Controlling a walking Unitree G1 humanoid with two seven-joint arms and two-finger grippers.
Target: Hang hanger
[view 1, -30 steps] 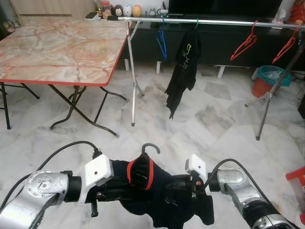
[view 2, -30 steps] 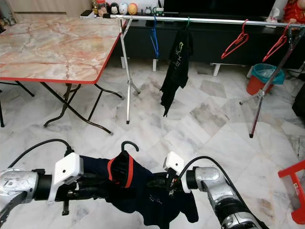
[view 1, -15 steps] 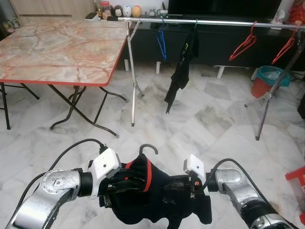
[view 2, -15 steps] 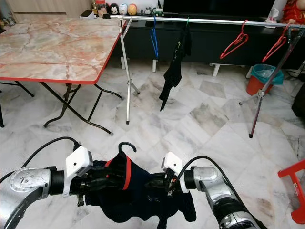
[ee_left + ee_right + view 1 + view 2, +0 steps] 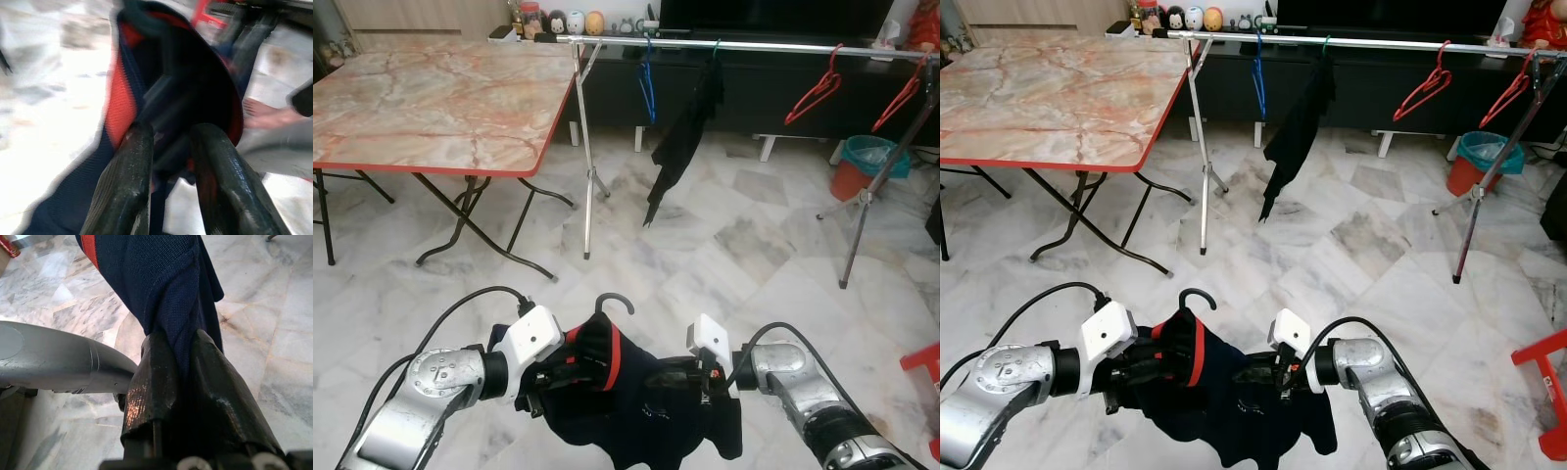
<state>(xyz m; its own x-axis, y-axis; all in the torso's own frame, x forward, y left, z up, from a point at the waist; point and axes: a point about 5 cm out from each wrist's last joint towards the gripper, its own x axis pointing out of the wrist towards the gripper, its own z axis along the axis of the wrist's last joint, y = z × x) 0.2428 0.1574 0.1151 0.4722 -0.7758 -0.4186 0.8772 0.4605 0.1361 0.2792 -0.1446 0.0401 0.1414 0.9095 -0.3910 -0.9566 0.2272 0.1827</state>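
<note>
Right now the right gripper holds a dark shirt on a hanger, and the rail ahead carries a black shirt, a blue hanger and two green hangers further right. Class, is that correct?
One detail is wrong: the two hangers further right on the rail are red, not green, as the left eye view shows. The rest stands: the right gripper holds the dark shirt on its hanger, and a black shirt and blue hanger hang ahead.

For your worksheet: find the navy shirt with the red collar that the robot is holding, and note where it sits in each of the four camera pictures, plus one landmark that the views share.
Left eye view: navy shirt bottom centre, between the two grippers.
Right eye view: bottom centre, slightly further left.
Left wrist view: it lies just beyond the black fingers, red collar facing the camera.
Right wrist view: a fold of it runs up from between the fingers.
Shared landmark: the red collar band.
</note>
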